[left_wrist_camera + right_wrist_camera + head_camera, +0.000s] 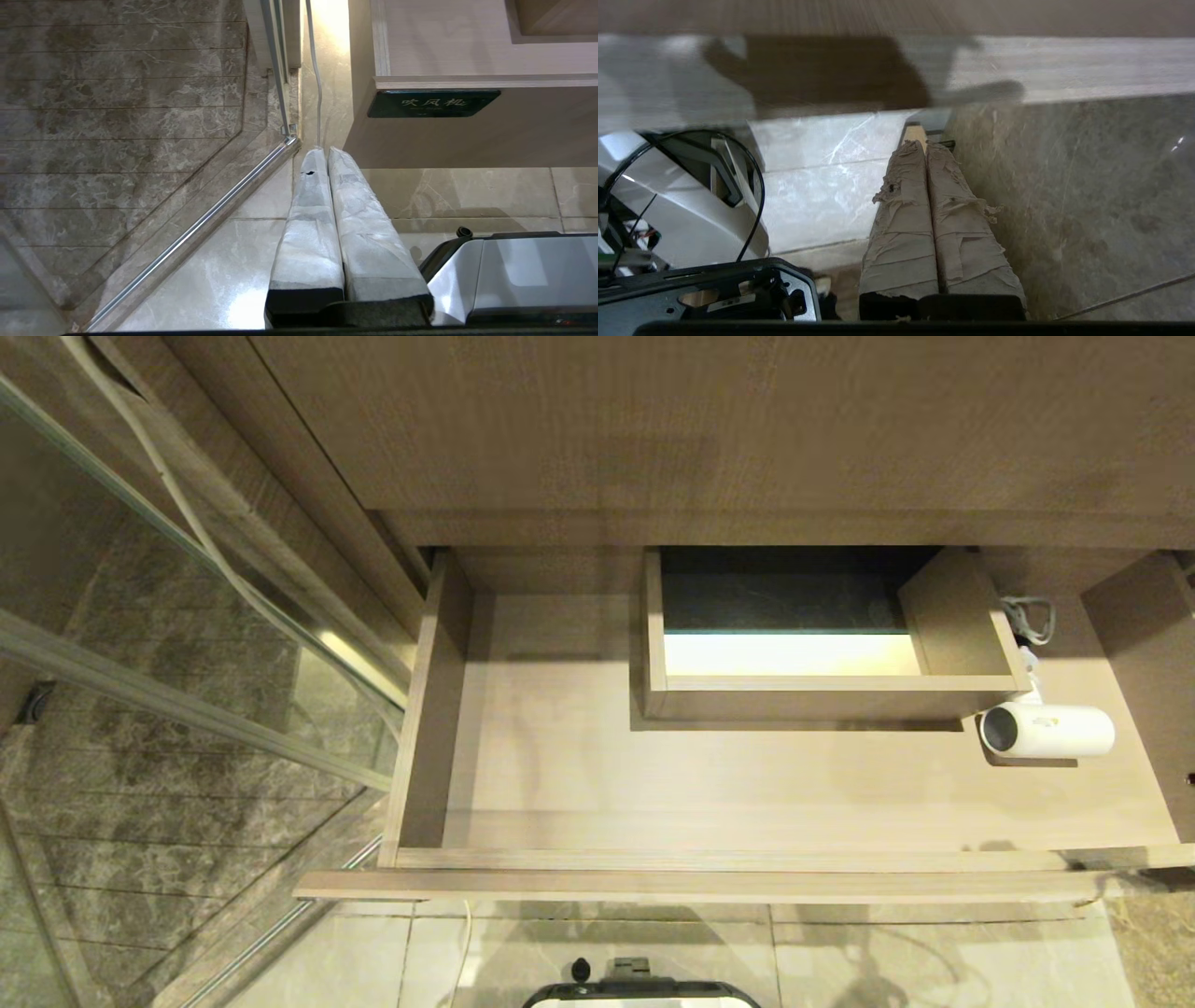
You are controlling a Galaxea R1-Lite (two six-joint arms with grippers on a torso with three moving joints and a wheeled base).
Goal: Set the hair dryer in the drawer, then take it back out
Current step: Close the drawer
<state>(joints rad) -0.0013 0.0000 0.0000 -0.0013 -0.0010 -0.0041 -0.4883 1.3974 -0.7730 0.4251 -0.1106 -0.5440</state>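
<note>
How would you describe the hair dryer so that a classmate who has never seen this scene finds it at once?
Find the wide open wooden drawer below the cabinet front. Inside it, go to the boxed notch and look just beyond that box's right front corner. The hair dryer lies there on its side, the only white, rounded thing.

At the left of your head view, a glass shower partition (187,644) stands over dark marble floor (140,821); pale tiles (840,952) run along the bottom.
</note>
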